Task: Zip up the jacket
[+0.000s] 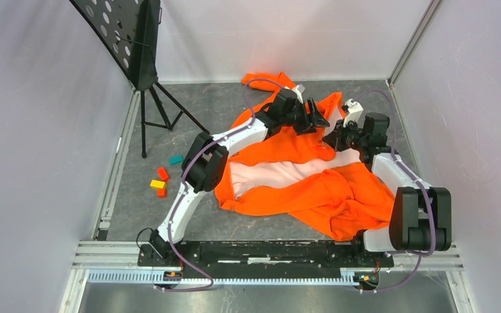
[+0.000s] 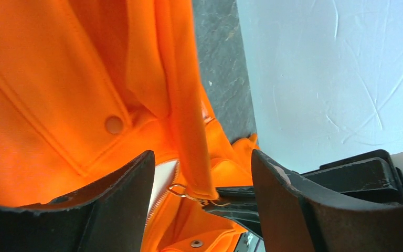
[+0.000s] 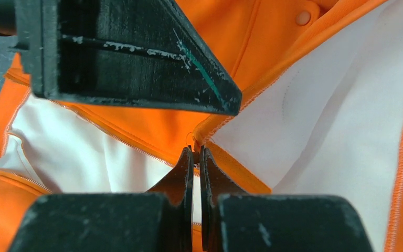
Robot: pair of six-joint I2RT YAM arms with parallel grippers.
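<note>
Jacket position: the jacket [image 1: 326,189] lies spread and rumpled on the grey surface [image 1: 235,111], between the two arms and out past them, with one sleeve trailing toward the far wall.
Front of the jacket: it lies open. From above, a broad band of pale lining [image 1: 280,173] shows between the two orange front panels, so they are not joined along their length.
Zip: a line of zip teeth [image 3: 120,140] runs bare along one front edge. A small gold zip pull [image 2: 180,191] sits low on a narrow orange strip of the front edge, where that edge meets the lining.
Right fingers [image 3: 195,157]: pressed fully together and pinching the jacket's edge at the point where the orange trim and the lining come together, just beside the zip pull.
Left fingers [image 1: 318,119]: spread wide and holding nothing. The left wrist view shows the orange strip hanging in the gap between them, apart from both.
Done so far: one end of the zip is pinned by the right arm and the left arm is lined up around the strip.
Left to do: by my reading, nearly all of it, namely closing on the pull and drawing it along the whole front.
Unclear: whether both rows of teeth are already seated in the slider.
</note>
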